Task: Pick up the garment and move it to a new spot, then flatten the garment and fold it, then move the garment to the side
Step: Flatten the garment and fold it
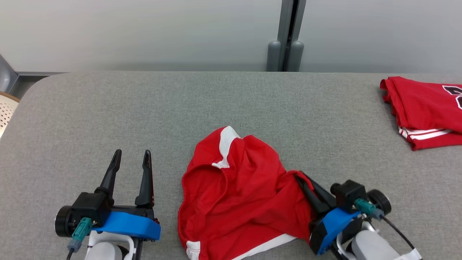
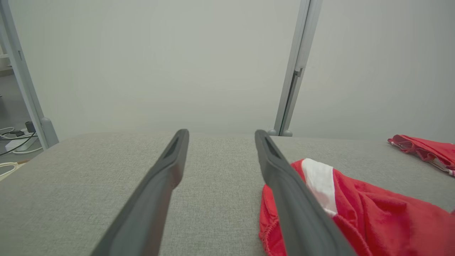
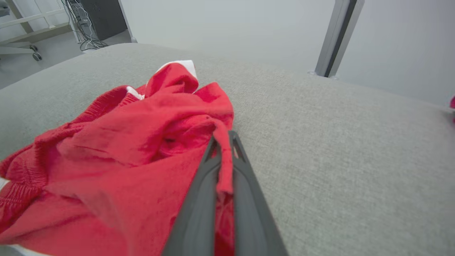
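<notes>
Far left on the grey padded table (image 1: 216,101): left gripper (image 1: 132,154), fingers spread wide, holding nothing, just beside the red shorts (image 1: 234,195). Centre, near the front edge: those shorts, white-trimmed, crumpled in a heap. At their right edge: right gripper (image 1: 299,177), fingers pressed together, pinching a fold of red cloth. Far right, well apart: folded red jersey (image 1: 422,108).
</notes>
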